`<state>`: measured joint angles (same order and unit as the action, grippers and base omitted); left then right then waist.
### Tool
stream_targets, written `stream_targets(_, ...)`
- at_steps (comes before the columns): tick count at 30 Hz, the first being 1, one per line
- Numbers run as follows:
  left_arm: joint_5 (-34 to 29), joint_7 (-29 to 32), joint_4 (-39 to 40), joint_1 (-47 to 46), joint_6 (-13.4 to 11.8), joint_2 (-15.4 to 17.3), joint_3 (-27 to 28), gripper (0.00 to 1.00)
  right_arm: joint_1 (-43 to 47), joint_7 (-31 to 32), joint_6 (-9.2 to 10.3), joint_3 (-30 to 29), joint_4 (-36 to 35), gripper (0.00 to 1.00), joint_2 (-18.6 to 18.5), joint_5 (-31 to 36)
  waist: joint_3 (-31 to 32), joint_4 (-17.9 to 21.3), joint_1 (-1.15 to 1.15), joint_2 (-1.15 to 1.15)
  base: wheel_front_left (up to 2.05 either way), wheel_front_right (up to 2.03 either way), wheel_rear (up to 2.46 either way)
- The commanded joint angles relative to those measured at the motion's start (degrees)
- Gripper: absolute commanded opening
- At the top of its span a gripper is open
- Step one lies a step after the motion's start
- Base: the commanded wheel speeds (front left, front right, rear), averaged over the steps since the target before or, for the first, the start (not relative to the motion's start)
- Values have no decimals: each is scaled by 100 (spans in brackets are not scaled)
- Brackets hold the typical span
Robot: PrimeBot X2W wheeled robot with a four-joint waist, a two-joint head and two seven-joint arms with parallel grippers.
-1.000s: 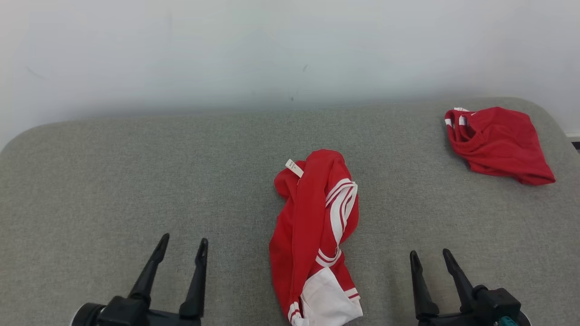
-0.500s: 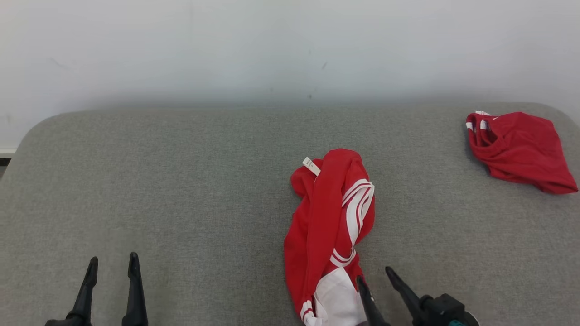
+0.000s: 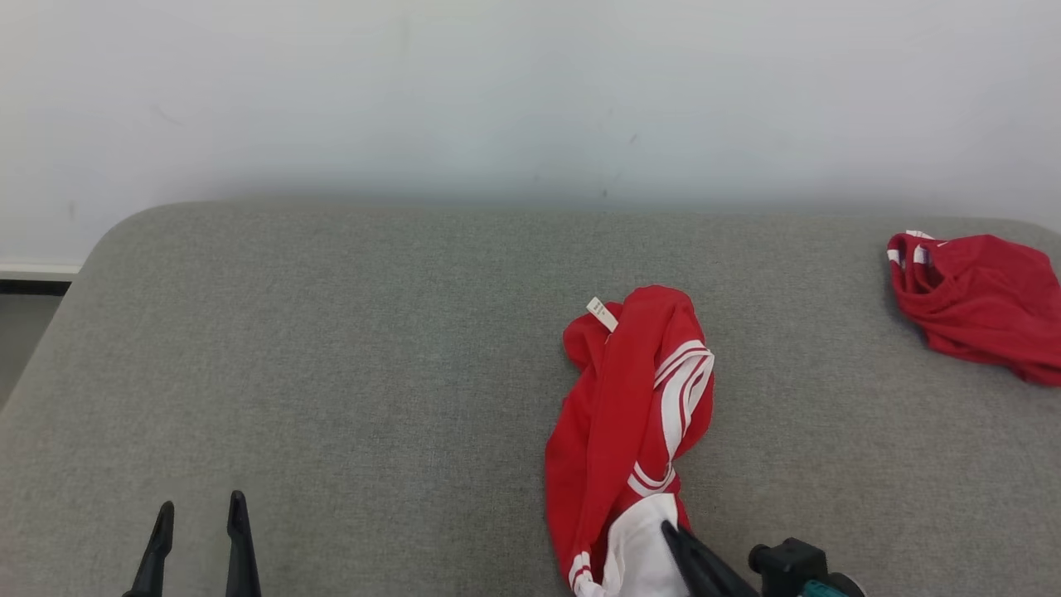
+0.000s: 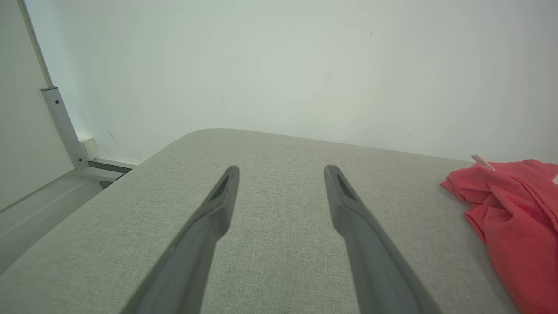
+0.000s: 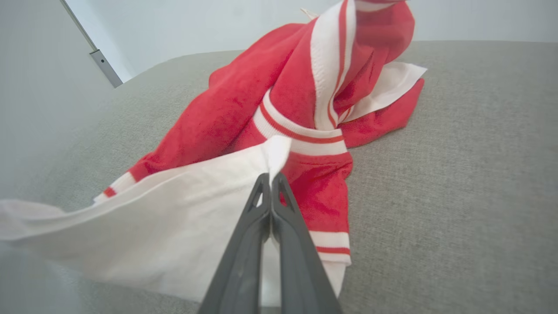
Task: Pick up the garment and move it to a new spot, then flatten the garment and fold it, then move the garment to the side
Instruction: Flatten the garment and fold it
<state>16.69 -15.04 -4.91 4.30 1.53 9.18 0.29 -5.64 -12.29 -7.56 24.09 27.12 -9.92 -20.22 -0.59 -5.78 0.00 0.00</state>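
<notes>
Garment: crumpled red knit garment with white stripes and a white panel (image 3: 617, 414), lower centre-right of head view. It lies on the pad, running from the bottom edge up to mid-frame.
White panel: at the garment's lower end, against the bottom edge of head view. In right wrist view it fills the lower left, with the red bulk (image 5: 270, 104) piled behind it.
Tag: small white label (image 3: 602, 313) sticking out at the garment's top end.
My right pincer: (image 3: 671, 531) at the bottom edge of head view, on the white panel. In right wrist view (image 5: 271, 178) both fingers are pressed together with the panel's edge pinched at the tips.
My left pincer: (image 3: 199, 516) lower left of head view, fingers spread wide, nothing between them. In left wrist view (image 4: 281, 174) it sits over bare pad, with the garment (image 4: 514, 209) at the right edge.
Surface: grey woven fabric pad with rounded corners (image 3: 331, 373).
Other item: second bunched red garment with white trim (image 3: 978, 307), right edge of head view, well apart from the first.
Background: plain white wall (image 3: 497, 91) across the top.
</notes>
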Motion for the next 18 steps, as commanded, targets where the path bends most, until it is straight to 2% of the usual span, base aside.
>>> stream_targets(1,-68,-18,-24,95,52,-88,95,100,-21,-121,17,-104,-7,0,-135,129,100,130,0,0,0,0,0)
stream_targets(6,-138,-18,-15,144,130,-193,196,100,35,-254,16,-491,-222,0,-406,377,155,353,0,0,0,0,0)
stream_targets(10,-213,-18,-26,126,211,-310,272,100,203,-290,16,-930,-787,0,-645,641,174,600,0,0,0,0,0)
stream_targets(14,-248,-18,-56,50,294,-397,323,100,602,-291,16,-964,-1570,0,-901,782,153,756,0,0,0,0,0)
stream_targets(18,-300,-18,-86,-13,343,-460,381,100,1130,-292,16,-960,-1953,0,-1095,817,120,819,0,0,0,0,0)
